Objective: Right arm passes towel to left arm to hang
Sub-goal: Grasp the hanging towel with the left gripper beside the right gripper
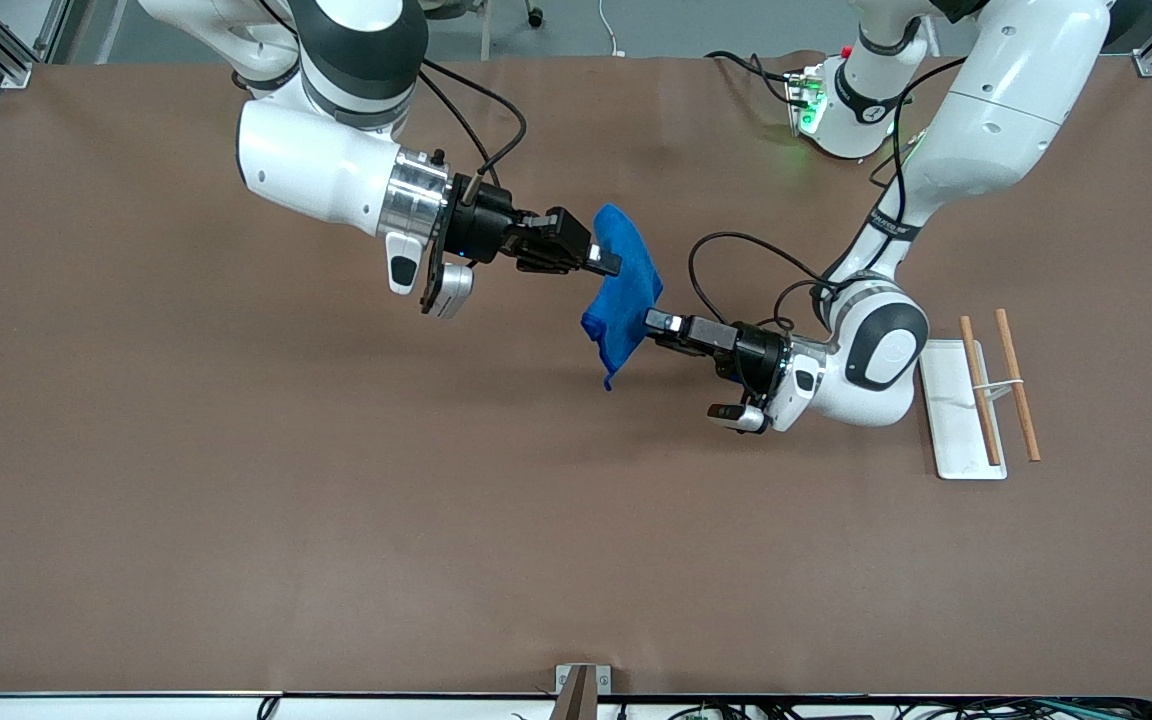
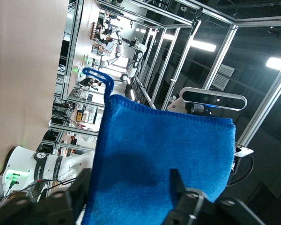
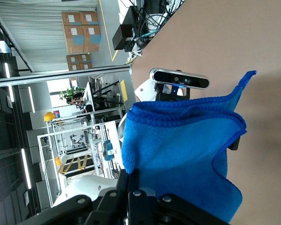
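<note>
Right gripper [image 1: 608, 263]: clamped on bright blue soft cloth towel [image 1: 624, 290], aloft mid-table | Left gripper [image 1: 658, 322]: fingers straddling the towel's lower edge, not closed | Surroundings: bare brown table [image 1: 236, 500] all round; white rack with wooden rods [image 1: 981, 395] well apart.

Both arms glossy white shells, dark grey-black joint bands. Right arm [image 1: 336, 170]: brushed silver wrist ring, black tool [image 1: 608, 262], black cable looping off wrist, white-grey camera pod under it. Left arm [image 1: 976, 120]: grey disc cap at elbow joint, black cables, black tool [image 1: 658, 322], green-lit base with small red knob.
</note>
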`<state>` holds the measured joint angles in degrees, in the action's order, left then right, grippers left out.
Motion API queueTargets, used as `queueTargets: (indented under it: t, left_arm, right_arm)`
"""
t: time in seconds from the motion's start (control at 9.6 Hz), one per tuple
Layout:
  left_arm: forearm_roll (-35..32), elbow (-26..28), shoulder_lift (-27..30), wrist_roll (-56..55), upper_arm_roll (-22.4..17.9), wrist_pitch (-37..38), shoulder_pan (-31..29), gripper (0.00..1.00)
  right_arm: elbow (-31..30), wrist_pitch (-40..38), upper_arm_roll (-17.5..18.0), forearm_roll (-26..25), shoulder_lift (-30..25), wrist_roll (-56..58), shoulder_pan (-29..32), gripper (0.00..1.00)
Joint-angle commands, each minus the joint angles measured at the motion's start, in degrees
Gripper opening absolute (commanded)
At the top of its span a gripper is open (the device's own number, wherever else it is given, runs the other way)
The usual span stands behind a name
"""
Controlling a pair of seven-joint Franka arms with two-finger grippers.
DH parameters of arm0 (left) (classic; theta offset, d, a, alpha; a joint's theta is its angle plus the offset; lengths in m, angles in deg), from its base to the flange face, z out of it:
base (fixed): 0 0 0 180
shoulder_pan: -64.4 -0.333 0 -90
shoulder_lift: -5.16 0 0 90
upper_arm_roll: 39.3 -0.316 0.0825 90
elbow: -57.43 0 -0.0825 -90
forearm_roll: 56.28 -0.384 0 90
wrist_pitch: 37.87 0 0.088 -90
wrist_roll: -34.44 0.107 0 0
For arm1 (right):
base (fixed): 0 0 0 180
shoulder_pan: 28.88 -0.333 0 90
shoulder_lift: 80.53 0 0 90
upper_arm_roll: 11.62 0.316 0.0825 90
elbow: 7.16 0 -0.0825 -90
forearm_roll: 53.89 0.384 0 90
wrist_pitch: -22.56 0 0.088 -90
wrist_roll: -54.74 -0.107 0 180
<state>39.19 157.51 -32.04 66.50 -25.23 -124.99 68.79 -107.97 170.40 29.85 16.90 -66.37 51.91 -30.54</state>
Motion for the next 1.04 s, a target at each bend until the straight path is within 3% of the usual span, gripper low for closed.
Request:
queueTargets:
  t: [0.0, 0.31, 0.62, 0.73, 0.83, 0.94]
  left_arm:
    - [0.2, -0.7, -1.4, 1.3, -0.3, -0.1, -0.3, 0.42]
    - [-0.3, -1.6, -0.9, 0.5, -0.4, 0.0, -1.0, 0.0]
    - [-2.4, -2.7, 2.4, -5.4, -1.1, -0.2, -1.8, 0.0]
    - [-4.0, -3.5, 4.4, -11.4, -1.3, -0.7, -2.9, 0.0]
    - [-7.3, -4.3, 6.3, -17.4, -1.4, -1.3, -3.7, 0.0]
    - [-11.9, -5.8, 8.2, -23.6, -1.3, -2.3, -5.3, 0.0]
  right_arm:
    - [0.3, 0.6, 0.9, 1.5, -0.2, 0.0, 0.5, 0.0]
    - [0.3, 0.6, 0.9, 1.5, -0.2, 0.0, 0.5, 0.0]
    - [0.3, 0.4, 0.9, 1.5, -0.1, 0.1, 0.7, 0.0]
    - [0.3, 0.3, 0.9, 1.5, -0.1, -0.2, 1.1, 0.22]
    - [-0.5, 0.3, 0.6, 0.8, -0.3, -0.4, 1.5, 0.99]
    - [-1.8, -0.1, 0.4, 0.4, -0.6, -0.3, 3.1, 1.0]
